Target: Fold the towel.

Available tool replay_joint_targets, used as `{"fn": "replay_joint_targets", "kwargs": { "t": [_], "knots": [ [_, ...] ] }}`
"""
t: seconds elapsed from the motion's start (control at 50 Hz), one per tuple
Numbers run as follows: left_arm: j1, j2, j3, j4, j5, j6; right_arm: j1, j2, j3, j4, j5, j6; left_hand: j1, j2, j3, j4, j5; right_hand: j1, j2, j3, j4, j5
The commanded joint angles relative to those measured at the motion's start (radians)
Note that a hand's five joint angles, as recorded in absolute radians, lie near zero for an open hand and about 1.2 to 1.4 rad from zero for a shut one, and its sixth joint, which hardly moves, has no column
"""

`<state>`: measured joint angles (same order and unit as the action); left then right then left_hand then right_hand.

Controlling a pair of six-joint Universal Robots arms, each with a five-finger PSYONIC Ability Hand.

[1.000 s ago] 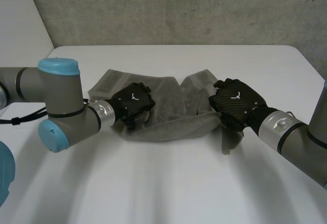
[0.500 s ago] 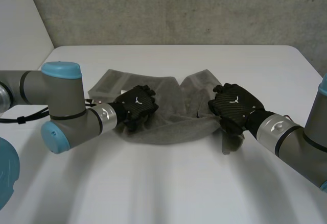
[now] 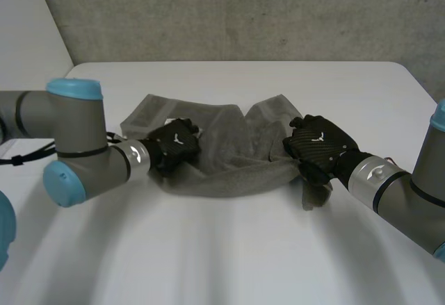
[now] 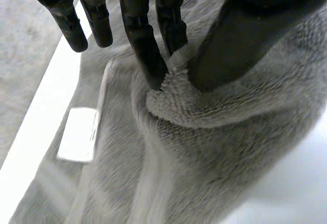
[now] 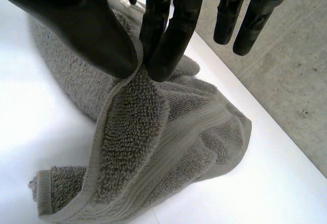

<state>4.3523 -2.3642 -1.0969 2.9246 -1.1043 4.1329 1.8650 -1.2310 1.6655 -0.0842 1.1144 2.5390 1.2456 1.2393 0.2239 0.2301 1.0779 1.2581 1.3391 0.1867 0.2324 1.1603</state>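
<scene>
The grey towel lies bunched on the white counter before a concrete wall. The left hand pinches a fold near its white label; the right hand pinches the opposite end's edge.

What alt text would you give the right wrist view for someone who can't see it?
The right hand pinches a raised edge of the grey towel between thumb and fingers. The rest of the towel lies bunched on the white table.
</scene>
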Motion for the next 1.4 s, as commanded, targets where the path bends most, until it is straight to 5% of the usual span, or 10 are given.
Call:
{"fn": "replay_joint_targets", "kwargs": {
  "t": [0.02,0.22,0.36,0.56,0.92,1.04,1.08,1.2,1.4],
  "knots": [
    [0.047,0.092,-0.038,0.002,-0.058,-0.011,0.000,-0.001,-0.010,0.006,0.013,0.000,0.113,0.119,-0.049,-0.056,0.106,0.138,0.057,-0.012,-0.058,0.061],
    [0.115,0.255,-0.201,0.001,-0.071,-0.060,-0.046,-0.010,-0.056,0.064,0.016,0.009,0.107,0.113,-0.049,-0.056,0.100,0.138,0.057,-0.012,-0.058,0.061],
    [0.164,0.446,-0.403,-0.019,-0.065,-0.239,-0.060,-0.047,-0.070,0.242,-0.015,0.004,0.110,0.116,-0.049,-0.056,0.103,0.138,0.057,-0.012,-0.058,0.061],
    [0.171,0.658,-0.494,-0.053,-0.057,-0.434,-0.073,-0.093,-0.109,0.529,-0.209,0.017,0.151,0.157,-0.049,-0.056,0.144,0.138,0.057,-0.012,-0.058,0.061],
    [0.174,0.686,-0.540,0.076,-0.062,-0.623,-0.067,-0.094,-0.082,0.360,-0.203,0.208,0.151,0.157,-0.049,-0.056,0.144,0.138,0.057,-0.012,-0.058,0.061],
    [0.173,0.671,-0.552,0.119,-0.063,-0.669,-0.057,-0.081,-0.086,0.313,-0.115,0.215,0.151,0.157,-0.049,-0.056,0.144,0.138,0.057,-0.012,-0.058,0.061],
    [0.173,0.655,-0.563,0.140,-0.063,-0.694,-0.053,-0.067,-0.073,0.293,-0.087,0.216,0.151,0.157,-0.049,-0.056,0.144,0.092,0.011,-0.012,-0.058,0.015],
    [0.158,0.606,-0.594,0.192,-0.066,-0.783,-0.044,-0.007,0.018,0.242,-0.019,0.218,0.151,0.157,-0.049,-0.056,0.144,-0.816,-0.897,-0.012,-0.058,-0.892],
    [0.153,0.580,-0.603,0.196,-0.063,-0.787,-0.063,-0.088,0.146,0.170,0.005,0.294,0.151,0.157,-0.049,-0.056,0.144,-0.838,-0.919,-0.012,-0.058,-0.915]
  ]
}}
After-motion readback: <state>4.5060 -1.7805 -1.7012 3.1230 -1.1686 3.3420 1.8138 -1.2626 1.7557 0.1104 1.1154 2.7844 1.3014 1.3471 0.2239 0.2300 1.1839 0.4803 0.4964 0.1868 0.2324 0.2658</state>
